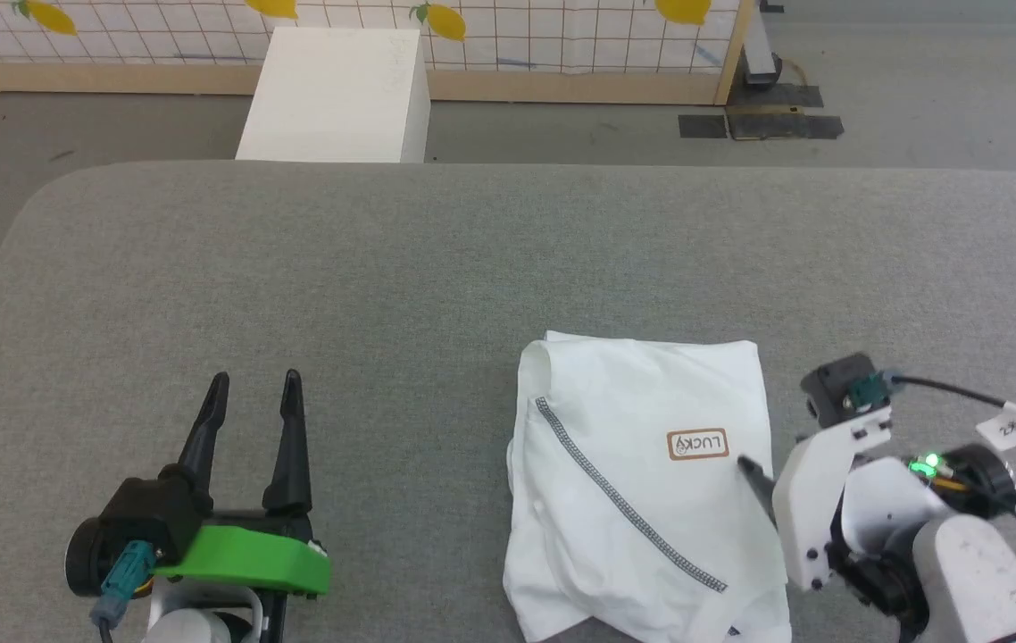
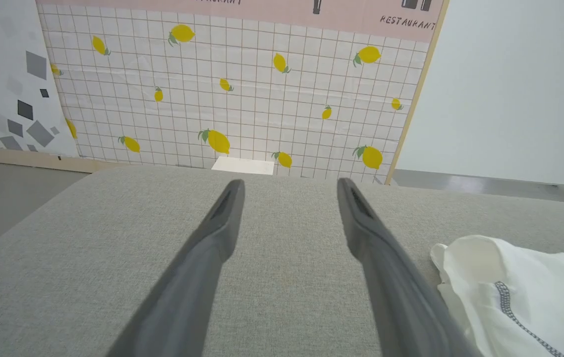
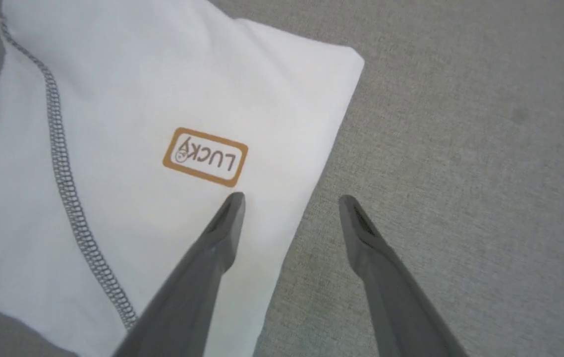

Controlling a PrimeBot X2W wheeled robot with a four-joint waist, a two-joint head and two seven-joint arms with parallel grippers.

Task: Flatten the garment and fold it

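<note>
Your white shirt (image 1: 633,402) looks light and limp; pinch its edge beside the LUCKY label (image 3: 205,157), an edge the right pincer (image 3: 289,198) straddles, gaping, empty; left pincer (image 1: 254,379), far from that label, likewise

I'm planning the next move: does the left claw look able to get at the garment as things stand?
Likely yes: the left claw is open, apart from the garment, with grey surface between; the right claw is at its other side.
</note>
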